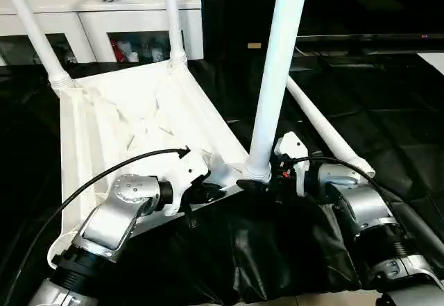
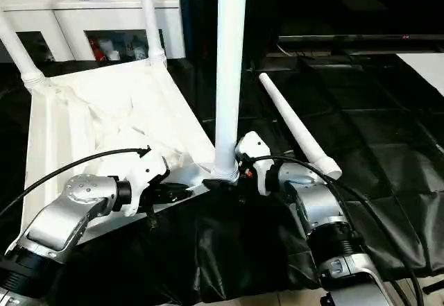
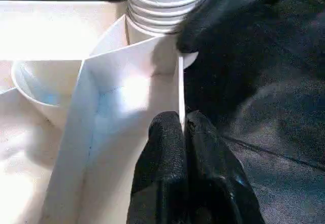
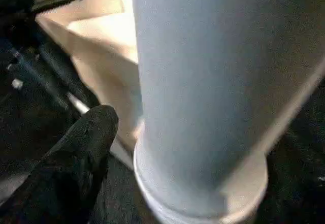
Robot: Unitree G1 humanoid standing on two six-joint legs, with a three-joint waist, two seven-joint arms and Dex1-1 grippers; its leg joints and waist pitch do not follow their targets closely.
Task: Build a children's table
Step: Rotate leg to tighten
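From my left eye, the tabletop [image 1: 132, 122] lies upside down on black sheeting [image 1: 277, 250] that covers a work table, ribbed side up. Two legs stand in its far corner sockets, one at the far left [image 1: 31, 25] and one at the far right [image 1: 172, 18]. A third leg [image 1: 277, 70] stands upright in the near right corner. My left jaws [image 1: 208, 193] are at the tabletop's near edge, just beside that corner. My right jaws [image 1: 258, 184] are at the base of the upright leg.

From my right eye, the fourth leg [image 2: 295, 129] lies loose on the sheeting, well to the right of the tabletop and apart from it. Behind the tabletop stands a white cabinet [image 2: 104, 7] with small things on top.

In my left wrist view, my left jaws are pressed together on the thin edge wall [image 3: 179, 89] of the tabletop, one black finger [image 3: 161, 163] on each side of it. Just beyond, the ribbed foot of the upright leg sits in its round socket [image 3: 152, 41], and a black finger of my right jaws [image 3: 213, 16] touches it.

In my right wrist view, the upright leg's base fills most of what I see, with one of my black fingers [image 4: 84, 142] just beside its collar. My right jaws are not yet closed on it.
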